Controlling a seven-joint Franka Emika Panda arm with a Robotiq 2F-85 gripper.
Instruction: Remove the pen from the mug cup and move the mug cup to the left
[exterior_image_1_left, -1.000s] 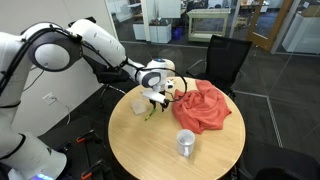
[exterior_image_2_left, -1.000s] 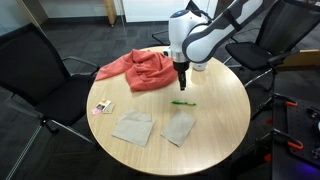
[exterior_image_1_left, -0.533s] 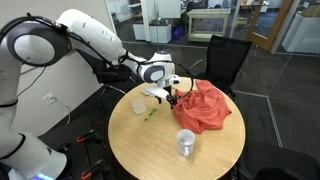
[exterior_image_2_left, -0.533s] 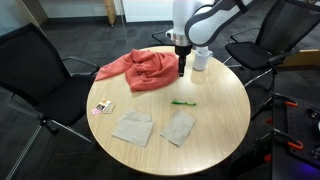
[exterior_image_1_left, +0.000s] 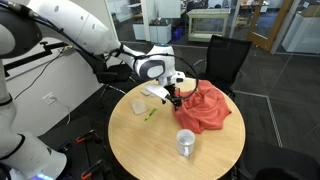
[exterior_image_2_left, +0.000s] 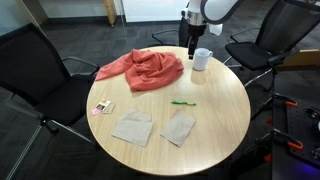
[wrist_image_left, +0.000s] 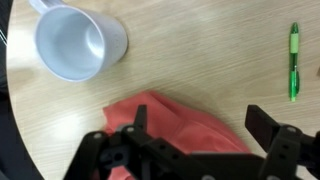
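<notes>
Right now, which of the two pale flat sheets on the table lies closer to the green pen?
The sheet just in front of the pen in an exterior view; the other sheet lies nearer the small card.

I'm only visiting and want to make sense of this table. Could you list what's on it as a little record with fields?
pen: green, lying flat on the table, outside the mug
mug: pale, upright, empty
gripper: open, holding nothing, raised over the red cloth's edge
red cloth: crumpled, beside the mug
pale sheets: two, flat, side by side
table: round, wooden
</notes>
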